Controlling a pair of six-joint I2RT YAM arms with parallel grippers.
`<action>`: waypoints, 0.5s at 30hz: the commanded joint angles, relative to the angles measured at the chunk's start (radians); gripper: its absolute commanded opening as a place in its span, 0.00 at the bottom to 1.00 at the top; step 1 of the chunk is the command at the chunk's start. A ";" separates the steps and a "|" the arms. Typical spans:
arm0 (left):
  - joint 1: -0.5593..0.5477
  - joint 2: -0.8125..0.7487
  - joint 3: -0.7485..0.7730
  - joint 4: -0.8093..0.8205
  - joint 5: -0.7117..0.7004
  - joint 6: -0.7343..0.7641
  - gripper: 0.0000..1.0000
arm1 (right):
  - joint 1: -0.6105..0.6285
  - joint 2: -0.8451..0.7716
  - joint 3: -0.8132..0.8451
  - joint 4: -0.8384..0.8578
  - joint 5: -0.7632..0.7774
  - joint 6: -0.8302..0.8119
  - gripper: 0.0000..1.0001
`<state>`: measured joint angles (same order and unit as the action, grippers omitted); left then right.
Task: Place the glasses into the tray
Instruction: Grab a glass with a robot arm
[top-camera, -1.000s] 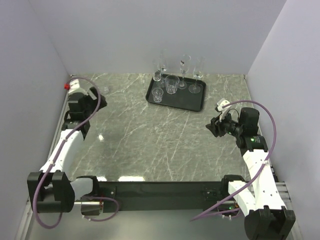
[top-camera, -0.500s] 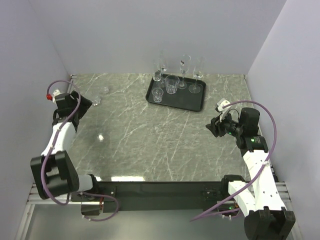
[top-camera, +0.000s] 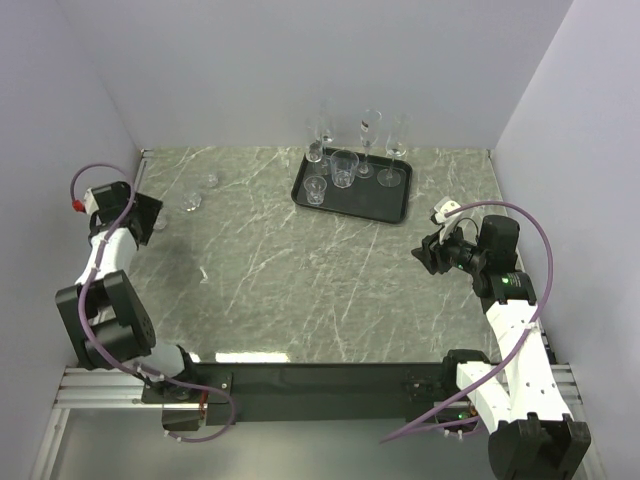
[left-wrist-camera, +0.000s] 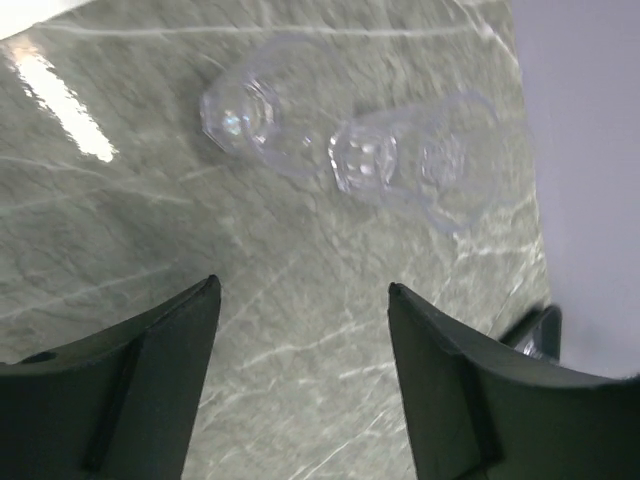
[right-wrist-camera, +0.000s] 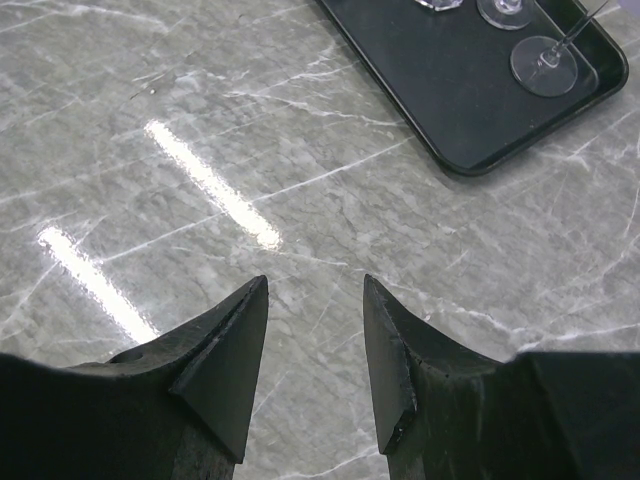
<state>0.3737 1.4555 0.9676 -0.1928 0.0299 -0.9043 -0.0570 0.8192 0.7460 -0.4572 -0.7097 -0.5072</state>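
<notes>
With the left end effector (left-wrist-camera: 302, 288) wide and empty, closing on one tumbler (left-wrist-camera: 385, 165) just ahead could knock the neighbouring tumbler (left-wrist-camera: 245, 115), right beside it, across the bench (left-wrist-camera: 150, 250).

— Arms, colours?
— Left arm (top-camera: 98, 258) and right arm (top-camera: 515, 328): white links, black joints. A purple cable (top-camera: 548, 265) loops along each.
— Fingers?
— Dark, wedge-shaped fingers (right-wrist-camera: 225, 350). Red tag (top-camera: 77, 207) at left wrist.
</notes>
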 joint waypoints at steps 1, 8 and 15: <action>0.031 0.034 0.059 -0.013 0.008 -0.079 0.72 | -0.009 -0.017 0.003 0.023 -0.023 -0.010 0.50; 0.047 0.161 0.183 -0.085 0.013 -0.136 0.57 | -0.009 -0.017 0.003 0.020 -0.030 -0.013 0.50; 0.047 0.250 0.278 -0.172 -0.025 -0.153 0.46 | -0.010 -0.015 0.003 0.020 -0.024 -0.016 0.50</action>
<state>0.4175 1.6928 1.1900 -0.3180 0.0269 -1.0363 -0.0578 0.8192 0.7460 -0.4572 -0.7235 -0.5148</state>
